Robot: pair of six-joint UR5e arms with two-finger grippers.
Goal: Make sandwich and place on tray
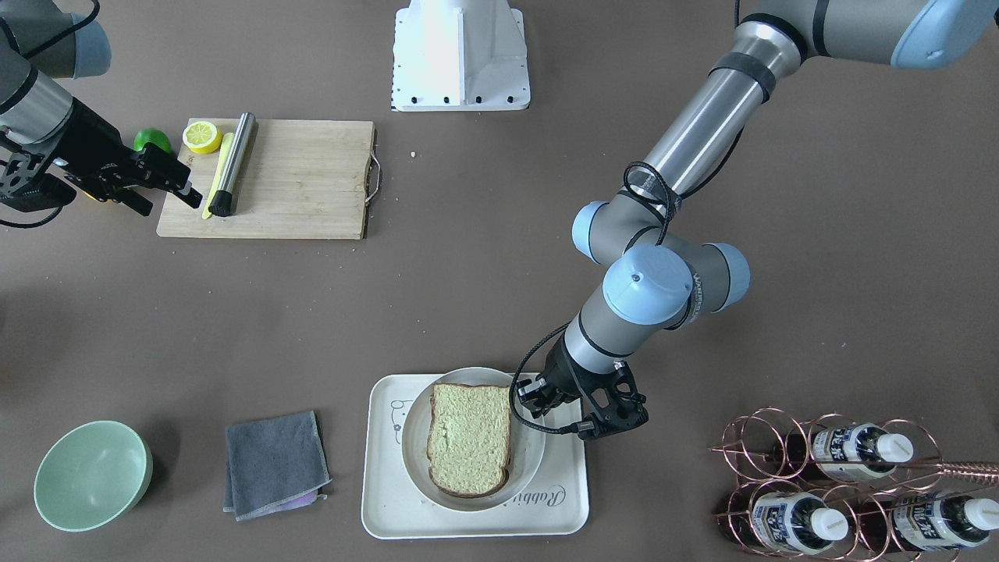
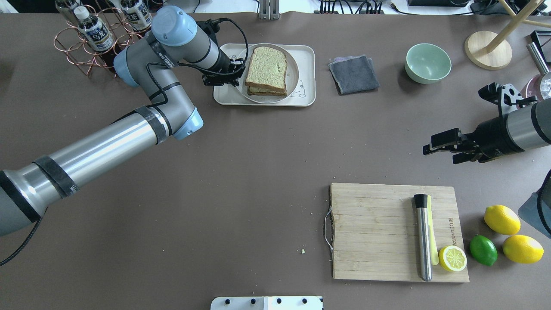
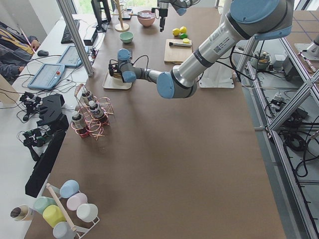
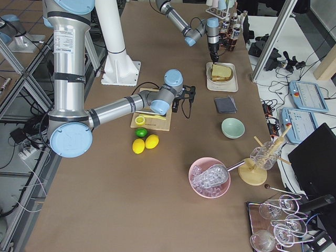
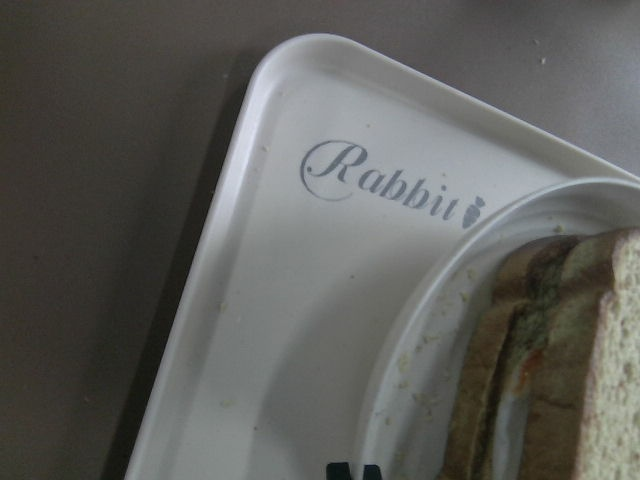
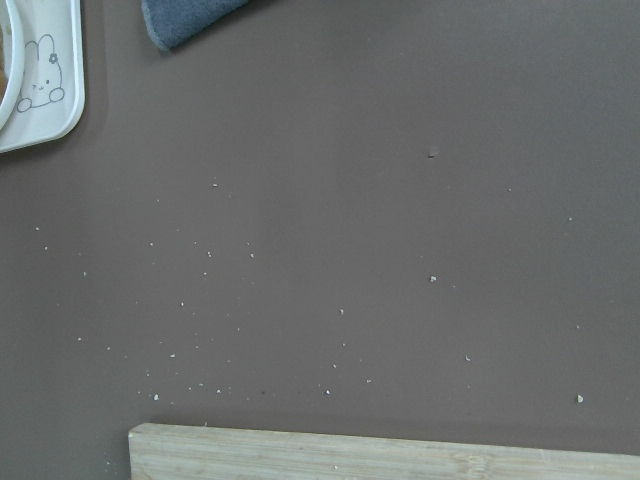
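The sandwich point(image 1: 468, 437) lies on a round white plate point(image 1: 532, 457) that stands on the cream tray point(image 1: 563, 499). It also shows in the overhead view point(image 2: 267, 69). The left wrist view shows the bread edges point(image 5: 560, 350), the plate's rim point(image 5: 430, 340) and the tray point(image 5: 290, 310) with its "Rabbit" script. My left gripper point(image 1: 537, 394) is at the plate's rim beside the sandwich, with its tips point(image 5: 353, 470) nearly together on the rim. My right gripper point(image 2: 439, 153) is open and empty, above the table near the cutting board.
A wooden cutting board point(image 2: 379, 228) carries a metal rod point(image 2: 423, 237) and a lemon half point(image 2: 452, 258). Two lemons and a lime point(image 2: 483, 249) lie beside it. A grey cloth point(image 1: 275, 462) and a green bowl point(image 1: 92, 474) are next to the tray. A copper bottle rack point(image 1: 851, 476) stands on its other side.
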